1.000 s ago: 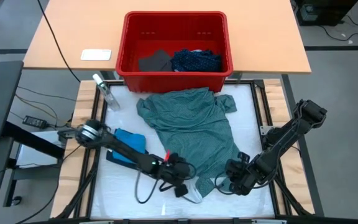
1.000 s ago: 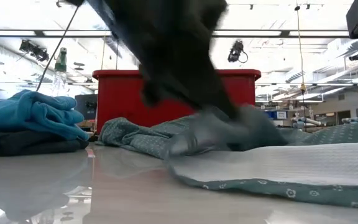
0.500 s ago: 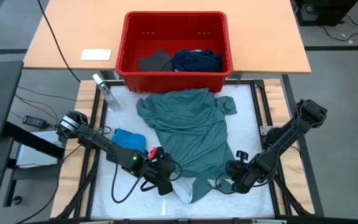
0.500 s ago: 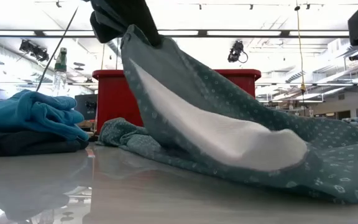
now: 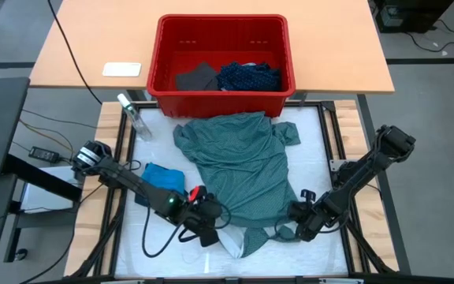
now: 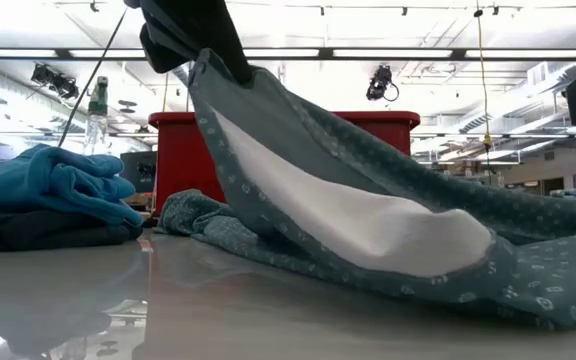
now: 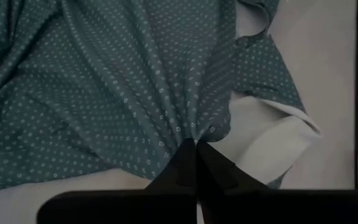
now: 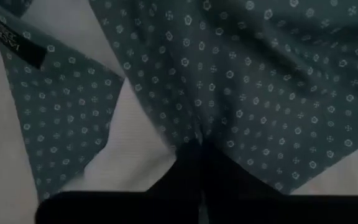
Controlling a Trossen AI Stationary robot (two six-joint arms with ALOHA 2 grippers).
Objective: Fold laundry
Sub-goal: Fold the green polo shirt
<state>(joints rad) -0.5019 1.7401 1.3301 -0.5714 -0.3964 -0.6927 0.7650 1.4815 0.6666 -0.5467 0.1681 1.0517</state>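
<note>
Right pincer (image 5: 301, 226) is now pinching the shirt (image 5: 243, 166) hem like the left pincer (image 5: 209, 229); soft floppy cloth, so holding corners is working best

Two slim black jointed arms, left arm with a silver-ringed round joint, a small green light midway and a red patch near its wrist, loose black cable looping beside the left hand (image 5: 209, 231), right hand (image 5: 306, 223) blocky and matte black, dark tapered fingers (image 7: 194, 165)
</note>
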